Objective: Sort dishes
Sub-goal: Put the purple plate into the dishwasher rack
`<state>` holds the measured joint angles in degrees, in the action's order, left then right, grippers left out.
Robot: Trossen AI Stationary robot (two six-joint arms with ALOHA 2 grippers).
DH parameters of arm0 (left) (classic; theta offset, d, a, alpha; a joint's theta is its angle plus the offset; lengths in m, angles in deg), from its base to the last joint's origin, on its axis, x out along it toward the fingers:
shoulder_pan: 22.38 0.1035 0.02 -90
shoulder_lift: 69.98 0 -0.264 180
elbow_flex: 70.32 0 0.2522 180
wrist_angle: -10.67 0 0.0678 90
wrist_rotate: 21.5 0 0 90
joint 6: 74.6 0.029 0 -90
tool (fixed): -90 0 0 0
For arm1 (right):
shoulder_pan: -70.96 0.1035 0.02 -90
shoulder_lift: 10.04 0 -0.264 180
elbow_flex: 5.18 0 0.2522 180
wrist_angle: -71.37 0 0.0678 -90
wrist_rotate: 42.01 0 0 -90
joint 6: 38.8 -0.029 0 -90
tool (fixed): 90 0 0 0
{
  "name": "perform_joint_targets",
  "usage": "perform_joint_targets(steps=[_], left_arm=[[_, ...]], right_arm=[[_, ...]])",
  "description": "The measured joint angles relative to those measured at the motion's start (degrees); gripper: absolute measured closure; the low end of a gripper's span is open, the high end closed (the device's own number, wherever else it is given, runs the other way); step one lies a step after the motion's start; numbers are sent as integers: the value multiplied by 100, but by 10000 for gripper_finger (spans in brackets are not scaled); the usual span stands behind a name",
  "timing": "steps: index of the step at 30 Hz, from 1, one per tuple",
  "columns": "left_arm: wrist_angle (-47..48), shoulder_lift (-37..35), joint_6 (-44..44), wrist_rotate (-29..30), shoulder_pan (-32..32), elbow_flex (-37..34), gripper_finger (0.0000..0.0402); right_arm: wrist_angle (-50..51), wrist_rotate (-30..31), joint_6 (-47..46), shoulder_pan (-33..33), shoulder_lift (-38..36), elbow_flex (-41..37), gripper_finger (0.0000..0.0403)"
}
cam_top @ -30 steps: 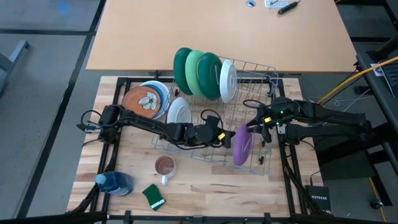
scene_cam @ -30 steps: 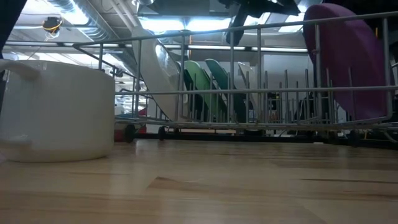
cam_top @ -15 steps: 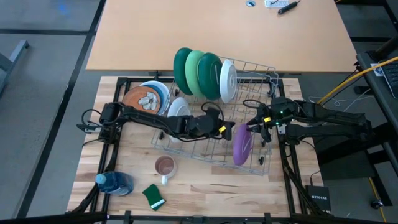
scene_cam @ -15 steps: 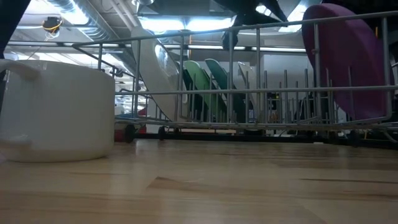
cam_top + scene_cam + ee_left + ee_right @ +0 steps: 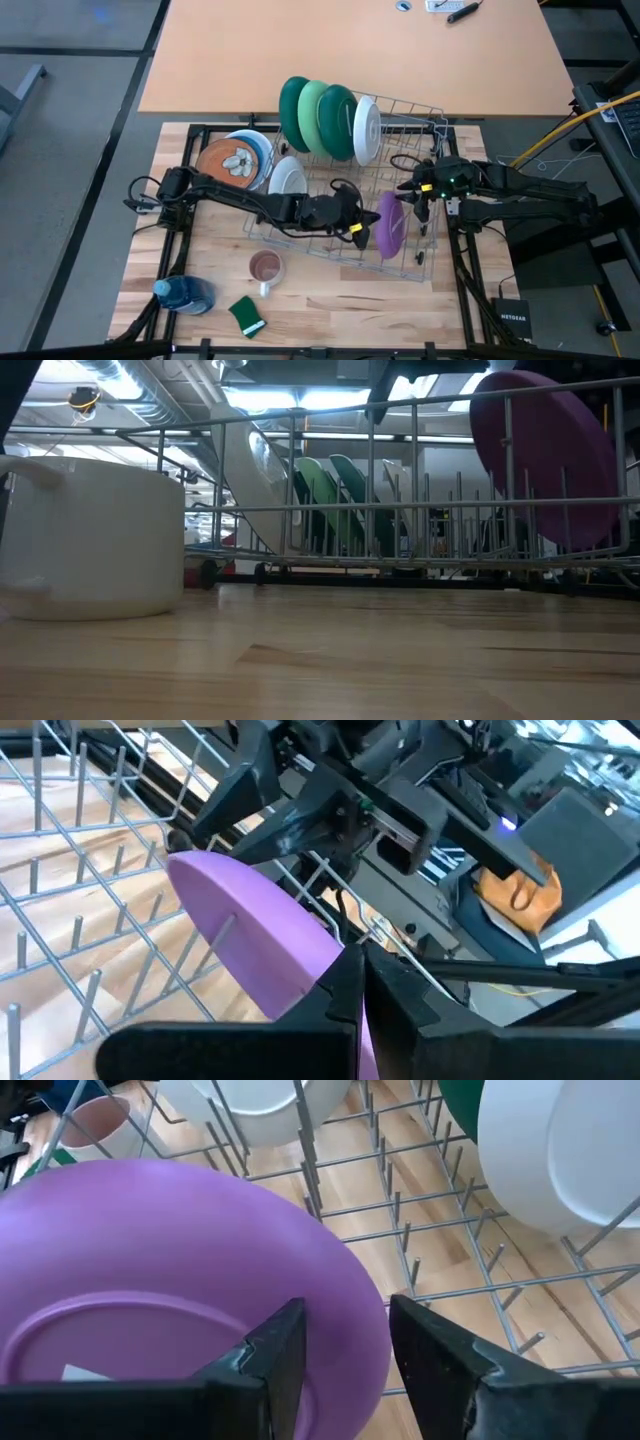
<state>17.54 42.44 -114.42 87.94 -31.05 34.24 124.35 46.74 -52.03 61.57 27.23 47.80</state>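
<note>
A purple plate (image 5: 390, 228) stands on edge at the near right end of the wire dish rack (image 5: 415, 262). My left gripper (image 5: 360, 232) reaches in from the left and is shut on it. My right gripper (image 5: 412, 205) is open at the plate's right side. Its fingers (image 5: 270, 1355) stand either side of the plate's rim (image 5: 375, 1350); whether they touch it, I cannot tell. Three green plates (image 5: 318, 115) and a white plate (image 5: 366, 128) stand in the rack's far slots. Another white plate (image 5: 288, 180) leans at the rack's left end. My left gripper pinches the purple plate's rim (image 5: 335, 970) between its two shut fingers. The fingers come nearly level from the table's left. The plate stands on edge and tilted inside the rack, its upper part (image 5: 545, 450) above the rack's top wire.
A stack of plates (image 5: 235, 160), the top one brown with a flower, lies left of the rack. A mug (image 5: 266, 268), a green sponge (image 5: 246, 315) and a blue bottle (image 5: 185, 293) are on the near left. The mug (image 5: 90, 535) fills the low view's left.
My left gripper has rolled at the wrist and shifted a little toward the near edge, keeping its hold. The purple plate has turned with it and now stands more on edge seen from above. My right gripper has swung slightly and stays open.
</note>
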Motion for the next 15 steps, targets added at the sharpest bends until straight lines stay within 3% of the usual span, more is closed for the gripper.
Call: perform_joint_targets(steps=[7, 15], left_arm=[[30, 2, 450, 0, -50, 0, 400], [44, 4, 561, 1, -46, 0, 398]], right_arm=[[107, 88, -72, 0, -2, 0, 251], [946, 70, -170, 0, -4, 0, 251]])
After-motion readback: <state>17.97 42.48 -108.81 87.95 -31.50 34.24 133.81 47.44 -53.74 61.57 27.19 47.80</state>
